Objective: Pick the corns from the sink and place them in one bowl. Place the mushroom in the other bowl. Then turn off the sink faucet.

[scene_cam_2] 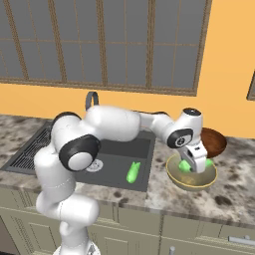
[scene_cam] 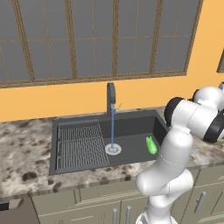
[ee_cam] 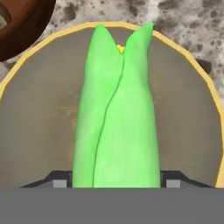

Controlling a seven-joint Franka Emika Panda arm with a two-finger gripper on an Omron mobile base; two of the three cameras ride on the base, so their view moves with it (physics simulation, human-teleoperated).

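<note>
We are holding one bright green husk-wrapped corn cob (ee_cam: 116, 113) in the jaws of the white arm's two-finger gripper (scene_cam_2: 195, 160), which are clamped on its near end at the bottom centre of the hand view, its long axis running straight away from them toward the top of that frame. It is hanging directly over the wide tan-olive bowl with the paler rim (scene_cam_2: 175, 177) at the right of the right base view, beside the dark reddish-brown wooden bowl (scene_cam_2: 215, 140) on the speckled stone desk (scene_cam_2: 234, 194). We are judging that release needs only a short drop, while the second green cob (scene_cam: 151, 145) is lying in the dark grey sink basin (scene_cam: 131, 127), where the faucet (scene_cam: 111, 98) is running.
</note>
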